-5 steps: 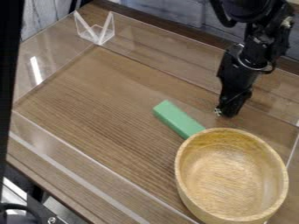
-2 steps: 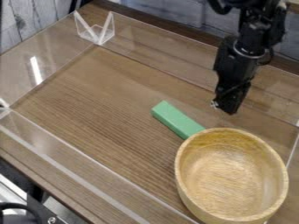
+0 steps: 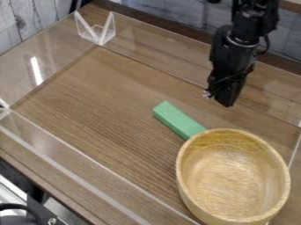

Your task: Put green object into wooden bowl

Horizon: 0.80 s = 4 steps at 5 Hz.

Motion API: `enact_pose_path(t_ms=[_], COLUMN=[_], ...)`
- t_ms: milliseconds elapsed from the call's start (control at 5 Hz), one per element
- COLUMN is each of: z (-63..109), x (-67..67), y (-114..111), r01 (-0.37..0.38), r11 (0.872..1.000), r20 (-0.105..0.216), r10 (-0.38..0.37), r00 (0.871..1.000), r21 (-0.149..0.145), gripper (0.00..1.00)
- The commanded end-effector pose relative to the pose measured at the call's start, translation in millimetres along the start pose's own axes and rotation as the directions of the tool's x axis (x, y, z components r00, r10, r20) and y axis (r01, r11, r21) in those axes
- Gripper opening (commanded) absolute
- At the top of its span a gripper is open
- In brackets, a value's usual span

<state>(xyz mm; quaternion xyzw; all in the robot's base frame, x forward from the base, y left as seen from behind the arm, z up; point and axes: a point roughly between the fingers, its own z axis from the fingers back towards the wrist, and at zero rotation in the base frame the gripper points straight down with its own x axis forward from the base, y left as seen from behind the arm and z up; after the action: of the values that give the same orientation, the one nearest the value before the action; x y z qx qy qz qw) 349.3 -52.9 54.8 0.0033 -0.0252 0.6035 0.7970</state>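
Observation:
A mint green object (image 3: 179, 120), a small flat bar, lies on the wooden table just beyond the upper-left rim of the wooden bowl (image 3: 233, 176). The bowl is large, round and light tan, and nothing lies in it. My black gripper (image 3: 223, 96) hangs from the top right, pointing down, above and to the right of the green bar and apart from it. Its fingers are shut with nothing between them.
Clear acrylic walls (image 3: 47, 53) ring the wooden table (image 3: 94, 105). A small clear stand (image 3: 97, 31) sits at the back left corner. A bare stretch of wood runs along the left and middle of the table.
The gripper has risen and shifted slightly left and back, away from the table surface. The green bar and the bowl have not moved.

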Motion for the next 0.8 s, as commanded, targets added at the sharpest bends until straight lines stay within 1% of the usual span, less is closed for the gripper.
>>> enact_pose_path(t_ms=[0, 200, 400, 600], z=[27.4, 27.3, 32.8, 30.4], x=[8.0, 3.2, -2.7, -14.9], y=[-3.2, 0.0, 1.1, -0.9], r01=[0.015, 0.029, 0.046, 0.014], r11=[0.997, 0.996, 0.996, 0.997], r20=[0.008, 0.006, -0.006, -0.007], r10=[-0.014, -0.029, -0.047, -0.015], r00=[1.0, 1.0, 0.999, 1.0], r21=[-0.08, -0.079, -0.078, -0.076], gripper=[0.0, 0.0, 0.0, 0.0])
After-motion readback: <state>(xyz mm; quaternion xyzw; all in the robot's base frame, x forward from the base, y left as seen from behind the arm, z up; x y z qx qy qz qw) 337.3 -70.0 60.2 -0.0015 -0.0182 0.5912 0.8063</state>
